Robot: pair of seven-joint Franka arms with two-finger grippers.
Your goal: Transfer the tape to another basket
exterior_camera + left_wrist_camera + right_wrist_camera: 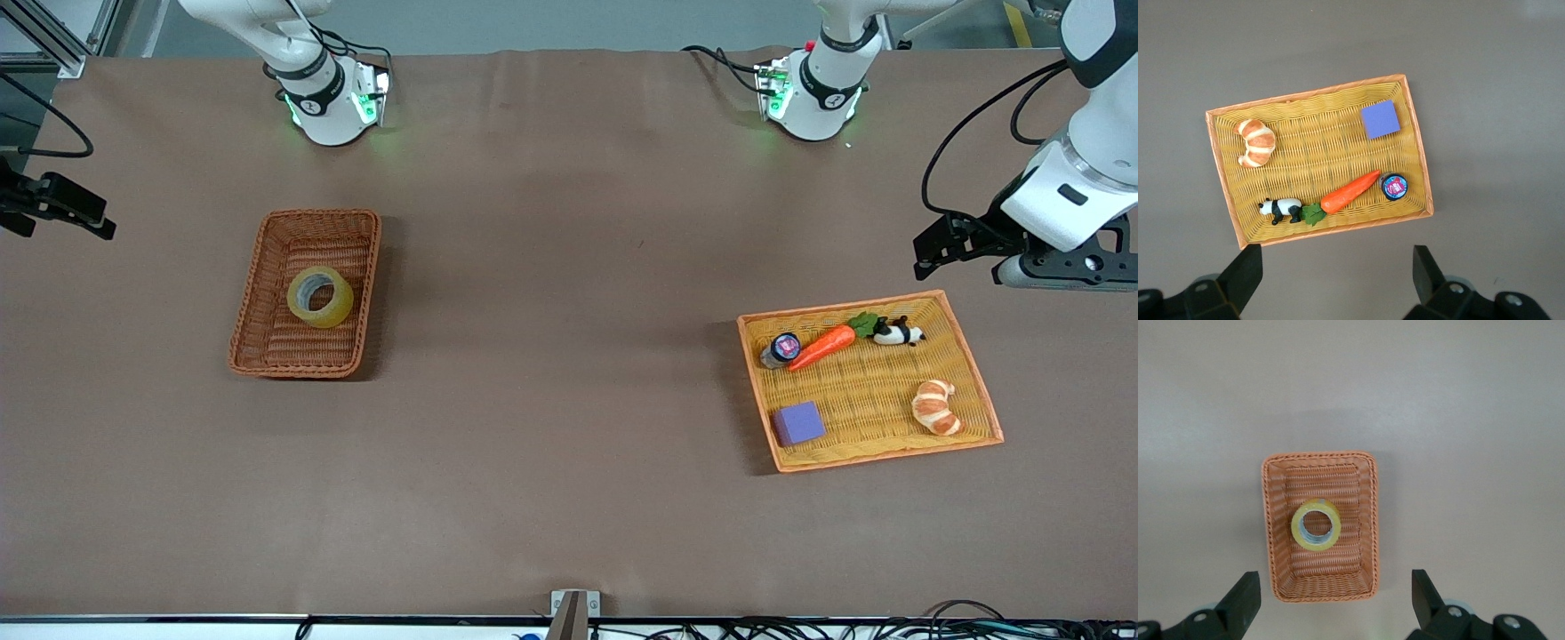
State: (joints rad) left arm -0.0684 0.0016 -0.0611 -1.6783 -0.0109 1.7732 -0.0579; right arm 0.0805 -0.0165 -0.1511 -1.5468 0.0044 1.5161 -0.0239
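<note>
**Tape in the wicker basket, both grippers up and empty**

Nearest the front camera, the yellow tray [976, 384] at the left arm's end holds a purple block [797, 422] and a croissant [935, 407]. Farther along it are a carrot [822, 347], a toy panda [898, 333] and a small round jar [781, 348].

At the right arm's end, the tape [320, 296] lies flat in the basket [252, 307], hole upward.

The left gripper [1337, 273] hangs over bare table beside the tray's farthest rim, fingers apart, holding nothing. The right gripper [1335, 597] hangs over bare table near the basket, also spread wide and empty.

Risks, as I judge them: the basket's raised sides could catch a descending finger and drag the light wicker. The smooth roll could slip from a pinch across its rim.

The jar lid carries a red label, too small to read. No other writing shows.
</note>
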